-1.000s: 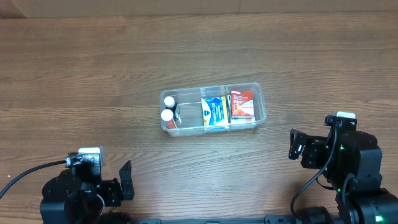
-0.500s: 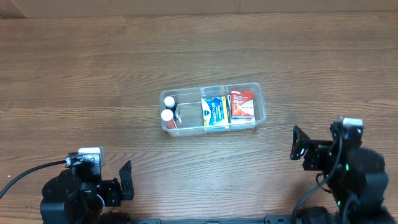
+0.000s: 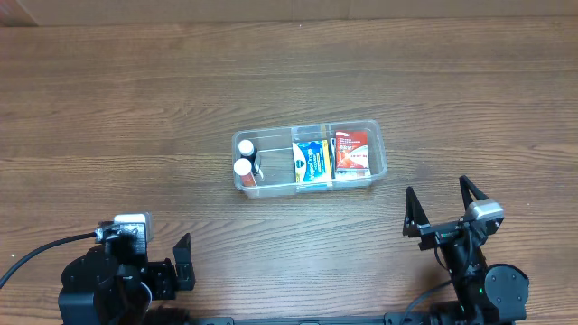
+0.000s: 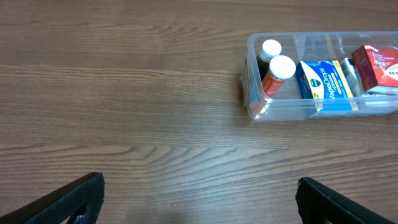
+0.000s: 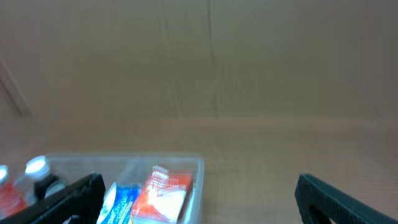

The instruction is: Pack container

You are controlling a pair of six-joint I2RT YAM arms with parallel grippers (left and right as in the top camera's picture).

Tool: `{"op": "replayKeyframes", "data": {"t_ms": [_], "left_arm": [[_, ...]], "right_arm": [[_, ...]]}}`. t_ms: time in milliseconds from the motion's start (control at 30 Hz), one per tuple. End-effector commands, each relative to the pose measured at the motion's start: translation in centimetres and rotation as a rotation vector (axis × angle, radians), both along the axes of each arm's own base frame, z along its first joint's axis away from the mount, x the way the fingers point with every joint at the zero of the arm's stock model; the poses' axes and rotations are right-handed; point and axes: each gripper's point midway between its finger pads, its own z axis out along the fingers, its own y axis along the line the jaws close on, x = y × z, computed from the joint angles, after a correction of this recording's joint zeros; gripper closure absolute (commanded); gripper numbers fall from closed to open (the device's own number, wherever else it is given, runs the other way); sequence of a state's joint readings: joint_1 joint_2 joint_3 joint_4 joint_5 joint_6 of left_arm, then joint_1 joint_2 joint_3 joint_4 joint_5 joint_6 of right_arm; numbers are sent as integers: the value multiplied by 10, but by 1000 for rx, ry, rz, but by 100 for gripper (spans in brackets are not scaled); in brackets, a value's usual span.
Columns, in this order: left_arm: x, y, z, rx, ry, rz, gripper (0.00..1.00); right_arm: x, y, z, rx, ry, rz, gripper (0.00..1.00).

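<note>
Left end effector [image 4: 199, 182] spread wide, holding nothing. Right end effector [image 3: 438, 206] likewise wide open, empty. Container [image 3: 271, 185] on counter [image 3: 135, 108], ahead of both, well apart: up-right of left, up-left of right. Inside: two bottles [image 3: 244, 159], blue box [image 3: 312, 161], red box [image 3: 351, 152]. Only counter wood between.

In the left wrist view the right edge cuts off the container [image 4: 298, 112] and the red box [image 4: 376, 62] inside it; in the right wrist view all is blurred, and the bottom edge cuts the container and the bottles [image 5: 37, 169] at lower left.
</note>
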State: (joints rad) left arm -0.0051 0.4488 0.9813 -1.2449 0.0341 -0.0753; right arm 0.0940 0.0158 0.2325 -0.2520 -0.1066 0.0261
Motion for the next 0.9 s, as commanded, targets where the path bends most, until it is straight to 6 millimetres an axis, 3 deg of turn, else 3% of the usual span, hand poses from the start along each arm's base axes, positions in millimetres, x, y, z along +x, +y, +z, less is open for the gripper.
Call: {"op": "replayKeyframes", "data": {"t_ms": [0,100,267,867], "left_arm": [[-1,-2,-1,-20,-1,2,0],[-1,-2,-1,-20,-1,2,0],[-1,-2,-1,-20,-1,2,0],[-1,-2,-1,-20,-1,2,0]], "right_arm": [[7,-4,-4,-44,-73,-29,0],[14,-12,-13,-42,-100,-82,0],[20,-9,-66,-55,42,-64,0],[20,-7,-63,-41,32,-53,0]]}}
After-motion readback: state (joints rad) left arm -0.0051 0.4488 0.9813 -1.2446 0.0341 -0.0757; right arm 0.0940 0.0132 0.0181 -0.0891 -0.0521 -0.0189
